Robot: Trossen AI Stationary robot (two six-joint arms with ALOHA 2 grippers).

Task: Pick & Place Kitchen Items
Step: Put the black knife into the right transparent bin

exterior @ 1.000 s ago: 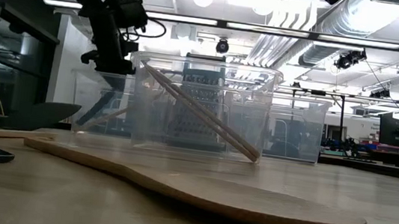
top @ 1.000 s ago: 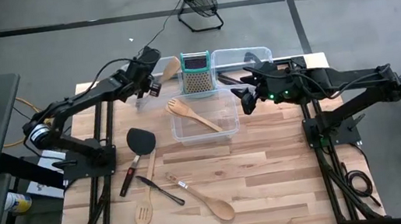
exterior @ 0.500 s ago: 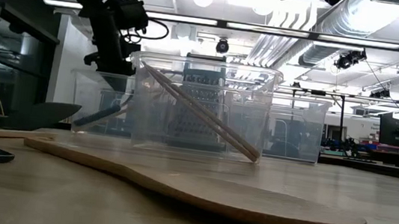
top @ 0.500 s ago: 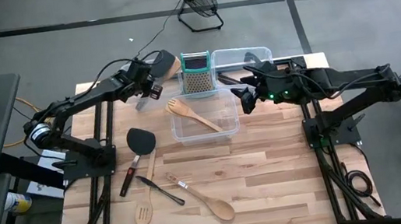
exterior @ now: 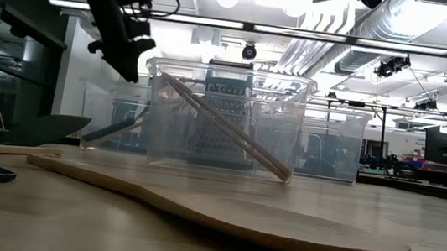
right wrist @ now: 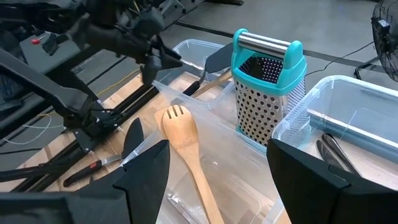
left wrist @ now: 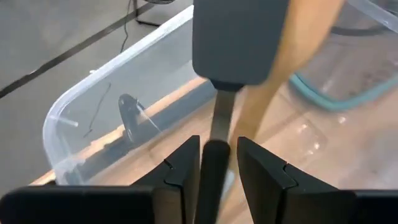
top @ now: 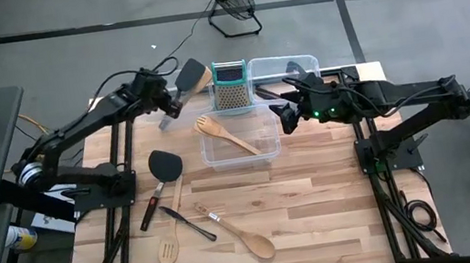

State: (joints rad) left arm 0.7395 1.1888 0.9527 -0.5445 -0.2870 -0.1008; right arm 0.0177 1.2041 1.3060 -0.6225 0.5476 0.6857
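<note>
A black turner [top: 190,71] lies in the far left clear bin [left wrist: 62,118]. Its head [left wrist: 239,37] is raised beside a wooden spoon [left wrist: 292,56], and its handle [exterior: 113,130] slants down to the bin floor. My left gripper [top: 167,104] hangs above that handle [exterior: 133,64]. It is narrowly open, a finger on either side of the handle line [left wrist: 217,146]. My right gripper [top: 289,122] waits open [right wrist: 227,155] at the right end of the near bin [top: 207,158]. That bin holds a wooden fork [right wrist: 180,130].
The teal-topped grater [top: 230,86] stands behind the near bin. A far right bin [top: 299,62] holds dark tools. On the near table lie a black turner [top: 164,164], a slotted wooden spatula [top: 170,247], a wooden spoon [top: 250,240] and one black-handled tool [top: 188,223].
The left gripper has risen but is still over the far left bin. The black turner's handle came down into that bin and has stayed there, with its head now uncovered beside the wooden spoon. The right arm has kept still.
</note>
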